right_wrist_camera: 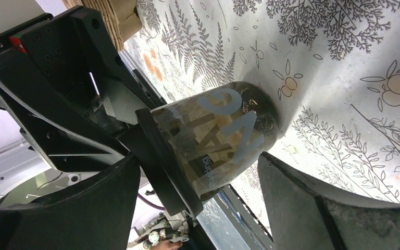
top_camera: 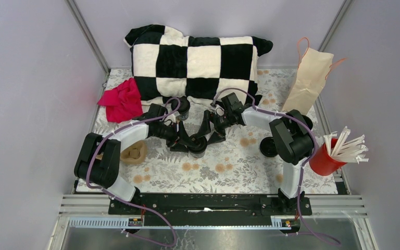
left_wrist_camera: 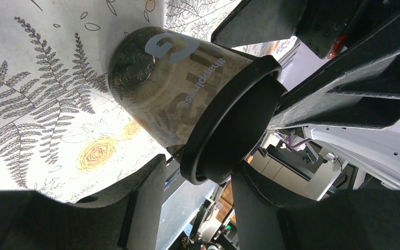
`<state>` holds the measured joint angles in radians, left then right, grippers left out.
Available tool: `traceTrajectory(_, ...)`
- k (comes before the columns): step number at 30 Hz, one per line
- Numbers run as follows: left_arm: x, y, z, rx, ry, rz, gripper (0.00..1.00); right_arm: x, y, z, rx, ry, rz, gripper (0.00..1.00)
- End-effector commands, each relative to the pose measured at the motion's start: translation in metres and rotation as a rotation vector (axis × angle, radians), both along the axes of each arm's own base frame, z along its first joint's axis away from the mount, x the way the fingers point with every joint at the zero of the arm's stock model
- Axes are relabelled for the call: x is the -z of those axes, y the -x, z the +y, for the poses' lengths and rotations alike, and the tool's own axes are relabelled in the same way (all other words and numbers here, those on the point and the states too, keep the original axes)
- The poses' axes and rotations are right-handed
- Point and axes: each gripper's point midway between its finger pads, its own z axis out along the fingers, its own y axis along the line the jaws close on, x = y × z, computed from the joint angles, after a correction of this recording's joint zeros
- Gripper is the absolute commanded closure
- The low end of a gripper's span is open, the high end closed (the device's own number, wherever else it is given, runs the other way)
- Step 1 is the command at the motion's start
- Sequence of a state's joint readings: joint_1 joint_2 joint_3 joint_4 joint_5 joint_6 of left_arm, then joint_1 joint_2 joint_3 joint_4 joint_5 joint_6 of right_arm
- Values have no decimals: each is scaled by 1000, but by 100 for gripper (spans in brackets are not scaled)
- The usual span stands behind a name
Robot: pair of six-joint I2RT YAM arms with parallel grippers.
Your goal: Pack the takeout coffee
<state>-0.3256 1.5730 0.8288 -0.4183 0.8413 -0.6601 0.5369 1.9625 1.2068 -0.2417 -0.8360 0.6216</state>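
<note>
One takeout coffee cup (top_camera: pixel 197 145), clear and smoky with a black sip lid (left_wrist_camera: pixel 234 125), stands mid-table between both grippers. My left gripper (left_wrist_camera: pixel 199 167) reaches in from the left and is part open at the cup's lid. My right gripper (right_wrist_camera: pixel 199 160) comes from the right and straddles the cup's body (right_wrist_camera: pixel 224 135), holding it with its fingers wide apart. A second black-lidded cup (top_camera: pixel 267 147) stands beside the left arm, partly hidden by it.
The brown pulp carrier (top_camera: pixel 134 152) lies by the left arm. A checkered pillow (top_camera: pixel 198 60) fills the back, with a red cloth (top_camera: pixel 122 100) to its left. A paper bag (top_camera: pixel 308 78) leans at the back right, and a red cup of straws (top_camera: pixel 328 159) stands at the right edge.
</note>
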Motion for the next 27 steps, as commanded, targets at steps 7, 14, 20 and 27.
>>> traceTrajectory(7, 111, 30, 75, -21, -556, 81, 50, 146, 71, -89, 72, 594, 184, 15)
traceTrajectory(14, 80, 10, 57, -14, -454, -16, 49, 48, 21, -42, -16, 329, -55, 2)
traceTrajectory(20, 22, -31, 28, -4, -323, -126, 42, -11, 6, -22, -49, 195, -169, 0)
traceTrajectory(27, -32, -52, 16, -12, -262, -223, 31, -64, -17, -26, -54, 221, -343, 0)
